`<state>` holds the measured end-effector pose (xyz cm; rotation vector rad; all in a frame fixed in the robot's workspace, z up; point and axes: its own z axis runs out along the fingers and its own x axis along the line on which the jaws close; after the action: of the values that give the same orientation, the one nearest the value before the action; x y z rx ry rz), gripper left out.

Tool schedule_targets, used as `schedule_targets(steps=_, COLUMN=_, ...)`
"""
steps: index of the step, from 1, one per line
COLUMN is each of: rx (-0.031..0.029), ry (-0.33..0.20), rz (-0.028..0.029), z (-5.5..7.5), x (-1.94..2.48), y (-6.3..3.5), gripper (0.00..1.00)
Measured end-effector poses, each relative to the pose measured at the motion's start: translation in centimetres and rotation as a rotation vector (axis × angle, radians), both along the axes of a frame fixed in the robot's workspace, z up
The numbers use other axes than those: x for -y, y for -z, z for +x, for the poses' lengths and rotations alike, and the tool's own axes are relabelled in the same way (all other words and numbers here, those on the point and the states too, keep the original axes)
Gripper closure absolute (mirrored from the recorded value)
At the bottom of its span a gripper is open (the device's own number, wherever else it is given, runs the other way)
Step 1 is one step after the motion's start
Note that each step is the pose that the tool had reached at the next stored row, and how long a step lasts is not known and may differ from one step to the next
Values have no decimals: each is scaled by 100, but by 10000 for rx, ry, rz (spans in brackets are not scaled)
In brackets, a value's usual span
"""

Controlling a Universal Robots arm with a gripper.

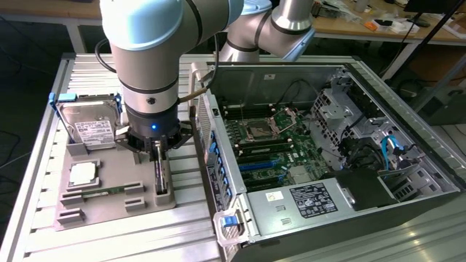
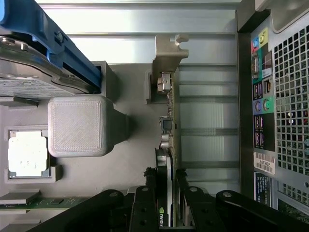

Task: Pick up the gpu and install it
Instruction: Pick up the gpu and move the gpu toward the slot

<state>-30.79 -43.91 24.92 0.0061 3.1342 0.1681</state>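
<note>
Slatted metal counter [image 1: 43, 229], workshop benches behind. The gpu [image 2: 170, 121] stands on edge in a slot of the grey holder tray [image 1: 109, 210], on the tray's side nearest the open computer case [image 1: 269, 82]. Gripper [image 2: 168, 186] is clamped across the card, a finger on each face. Same tray holds a hard drive [image 1: 91, 128], a CPU [image 1: 84, 174] and a memory stick [image 1: 102, 192].

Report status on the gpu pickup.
Status: pincer shut on gpu. Card on edge in gray tray slot, not lifted. No obstruction seen.
</note>
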Motion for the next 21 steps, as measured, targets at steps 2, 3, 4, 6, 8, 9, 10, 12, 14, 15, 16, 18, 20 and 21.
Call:
schedule_targets(steps=2, rx=0, ry=0, rz=0, z=0, x=0, y=0, gripper=73)
schedule_targets(steps=3, rx=1, ry=0, rz=1, z=0, x=0, y=0, gripper=73)
schedule_targets(steps=4, rx=0, ry=0, rz=0, z=0, x=0, y=-5, gripper=73)
schedule_targets(steps=6, rx=0, ry=0, rz=0, z=0, x=0, y=-17, gripper=73)
schedule_targets(steps=8, rx=0, ry=-1, rz=0, z=0, x=0, y=-33, gripper=73)
schedule_targets(steps=9, rx=0, ry=0, rz=0, z=0, x=0, y=-46, gripper=73)
schedule_targets(steps=10, rx=-2, ry=0, rz=-1, z=0, x=0, y=-56, gripper=73)
schedule_targets(steps=12, rx=-2, ry=0, rz=0, z=0, x=0, y=-88, gripper=73)
schedule_targets(steps=14, rx=-2, ry=0, rz=0, z=0, x=0, y=-113, gripper=73)
schedule_targets(steps=15, rx=-4, ry=0, rz=0, z=0, x=0, y=-126, gripper=73)
schedule_targets(steps=16, rx=-4, ry=0, rz=1, z=0, x=0, y=-139, gripper=73)
schedule_targets(steps=18, rx=-6, ry=0, rz=0, z=0, x=0, y=-172, gripper=73)
schedule_targets(steps=20, rx=-7, ry=0, rz=0, z=0, x=0, y=-199, gripper=73)
schedule_targets(steps=21, rx=-7, ry=0, rz=1, z=0, x=0, y=-213, gripper=73)
